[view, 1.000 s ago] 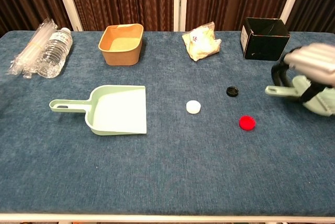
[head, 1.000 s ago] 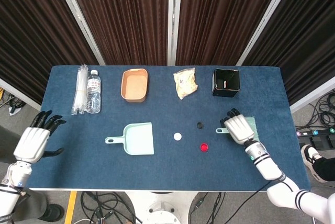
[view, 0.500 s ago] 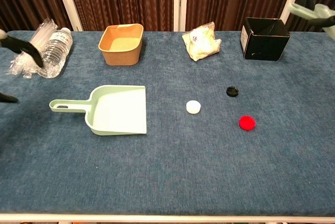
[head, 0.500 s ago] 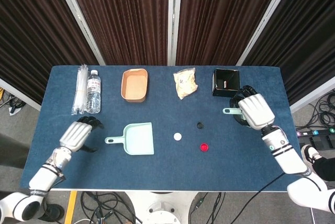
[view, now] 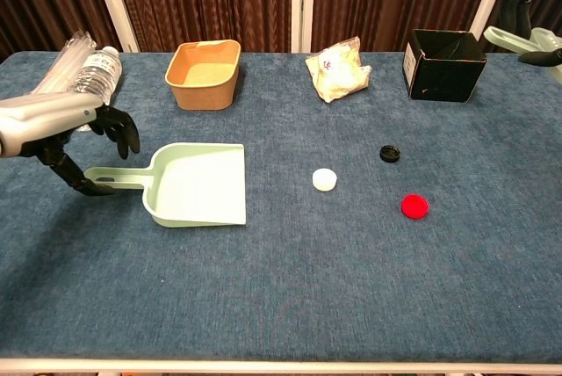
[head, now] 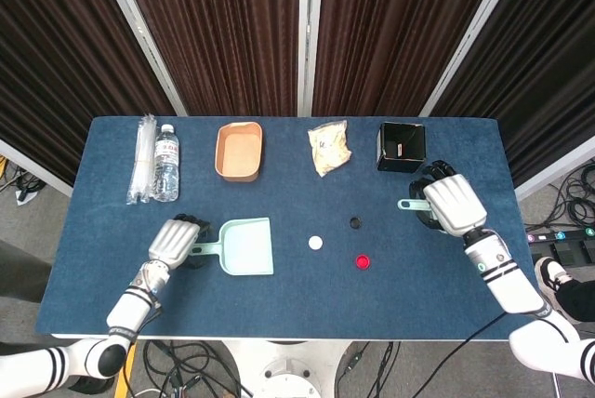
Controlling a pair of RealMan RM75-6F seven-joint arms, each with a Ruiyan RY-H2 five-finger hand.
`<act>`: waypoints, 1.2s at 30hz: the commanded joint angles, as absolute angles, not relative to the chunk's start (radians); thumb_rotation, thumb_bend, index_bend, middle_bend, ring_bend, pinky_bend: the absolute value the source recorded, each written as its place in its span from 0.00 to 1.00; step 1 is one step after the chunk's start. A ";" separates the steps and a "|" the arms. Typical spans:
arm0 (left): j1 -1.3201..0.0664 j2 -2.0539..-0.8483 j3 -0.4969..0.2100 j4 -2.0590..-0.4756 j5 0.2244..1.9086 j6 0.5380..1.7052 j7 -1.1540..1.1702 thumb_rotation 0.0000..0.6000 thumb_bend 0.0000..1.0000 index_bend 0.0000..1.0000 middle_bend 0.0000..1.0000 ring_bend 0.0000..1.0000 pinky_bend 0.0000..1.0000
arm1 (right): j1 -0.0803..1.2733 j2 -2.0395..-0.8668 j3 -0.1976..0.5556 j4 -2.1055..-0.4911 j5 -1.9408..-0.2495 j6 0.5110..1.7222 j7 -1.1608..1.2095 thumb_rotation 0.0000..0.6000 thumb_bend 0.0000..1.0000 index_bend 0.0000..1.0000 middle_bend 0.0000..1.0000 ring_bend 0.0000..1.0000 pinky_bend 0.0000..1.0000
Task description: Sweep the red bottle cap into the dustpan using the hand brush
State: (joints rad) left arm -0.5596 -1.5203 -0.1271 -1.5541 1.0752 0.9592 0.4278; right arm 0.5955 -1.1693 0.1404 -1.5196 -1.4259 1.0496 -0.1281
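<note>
Still early in the task: the red bottle cap lies untouched on the table, well apart from the dustpan, with a white cap between them and a black cap just behind. Right hand holds the hand brush, handle end poking out toward the caps; in the chest view it sits raised at the far right edge, well off the table surface. Left hand is at the dustpan handle, fingers arched over it and thumb low beside it; whether it actually grips the handle, cannot tell. Remaining, by my reading: steady the dustpan, bring the brush down behind the red cap, sweep it leftward into the pan mouth without dragging the white cap along. Versus half a second ago: left hand has moved in from near the water bottle to the dustpan handle; right hand has shifted only slightly, brush in the same raised hold. Caps and dustpan unmoved.
</note>
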 commanded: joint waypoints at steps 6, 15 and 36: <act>-0.577 -1.574 -0.109 -1.523 0.997 1.017 0.541 1.00 0.19 0.43 0.44 0.34 0.27 | 0.594 -1.184 0.130 -1.503 -1.427 1.045 -0.120 1.00 0.39 0.66 0.62 0.25 0.19; -0.590 -1.591 -0.111 -1.505 0.980 1.025 0.547 1.00 0.21 0.50 0.51 0.40 0.32 | 0.597 -1.199 0.124 -1.488 -1.423 1.038 -0.116 1.00 0.39 0.66 0.62 0.25 0.19; -0.640 -1.547 -0.103 -1.515 0.995 0.958 0.519 1.00 0.36 0.56 0.56 0.42 0.32 | 0.654 -1.315 0.085 -1.352 -1.477 0.932 0.064 1.00 0.42 0.66 0.62 0.25 0.20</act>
State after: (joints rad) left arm -0.6358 -1.5495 -0.1000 -1.5137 0.9936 0.9606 0.5185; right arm 0.6261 -1.2769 0.0968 -1.3982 -1.4419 0.9654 0.0039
